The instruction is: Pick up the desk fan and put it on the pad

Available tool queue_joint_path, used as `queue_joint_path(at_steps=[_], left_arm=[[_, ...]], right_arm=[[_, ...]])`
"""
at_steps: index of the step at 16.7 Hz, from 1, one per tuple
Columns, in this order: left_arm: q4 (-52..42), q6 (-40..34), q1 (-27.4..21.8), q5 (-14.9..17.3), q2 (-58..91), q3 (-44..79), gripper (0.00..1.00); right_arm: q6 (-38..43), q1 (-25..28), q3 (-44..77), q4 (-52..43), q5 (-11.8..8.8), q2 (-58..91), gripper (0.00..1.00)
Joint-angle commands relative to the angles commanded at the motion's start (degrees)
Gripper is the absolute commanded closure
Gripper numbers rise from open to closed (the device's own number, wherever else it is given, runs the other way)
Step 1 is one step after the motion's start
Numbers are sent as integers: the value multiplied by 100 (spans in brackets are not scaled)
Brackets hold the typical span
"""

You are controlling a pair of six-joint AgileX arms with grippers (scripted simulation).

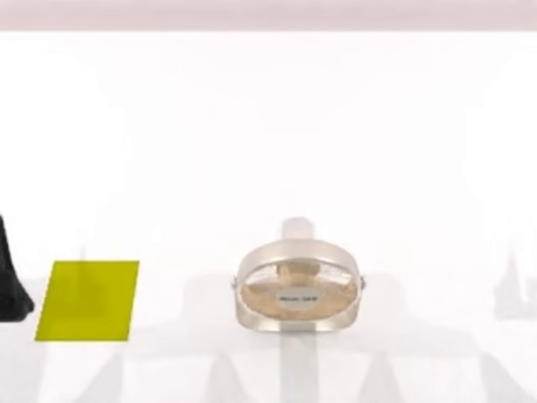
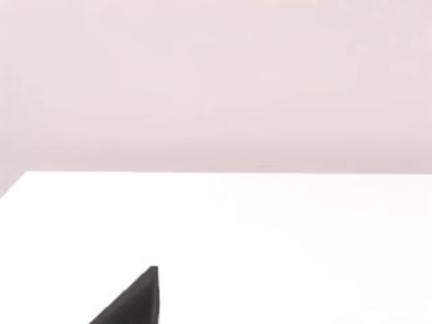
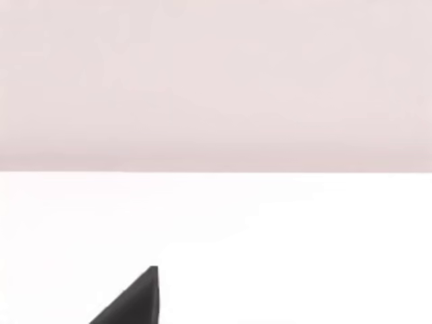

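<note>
The desk fan (image 1: 298, 287) stands near the table's front middle, a pale silver-grey ring with tan blades and a small pale centre label. The pad (image 1: 87, 300), a flat olive-yellow square, lies at the front left, well apart from the fan. My left arm (image 1: 10, 281) shows as a black shape at the left edge, just beside the pad. Only a dark wedge of my left gripper (image 2: 135, 300) shows in the left wrist view, over bare white table. The right wrist view shows the same kind of wedge of my right gripper (image 3: 135, 300). Neither wrist view shows the fan or the pad.
The white table (image 1: 268, 126) stretches back to a pale pinkish wall (image 1: 268, 13). Faint grey shadows lie along the front edge and at the right side.
</note>
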Motion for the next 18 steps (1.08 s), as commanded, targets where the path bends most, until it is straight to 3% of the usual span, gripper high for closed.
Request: queue_joint_path(at_steps=[4, 8, 18], left_arm=[[-155, 73, -86, 25, 160, 116, 0], [-990, 463, -535, 108, 1057, 876, 0], [-4290, 2105, -2519, 253, 5264, 5414, 0]], right_arm=[[0, 0, 0, 0, 0, 0, 0], [0, 0, 0, 0, 0, 0, 0], [0, 0, 0, 0, 0, 0, 0]])
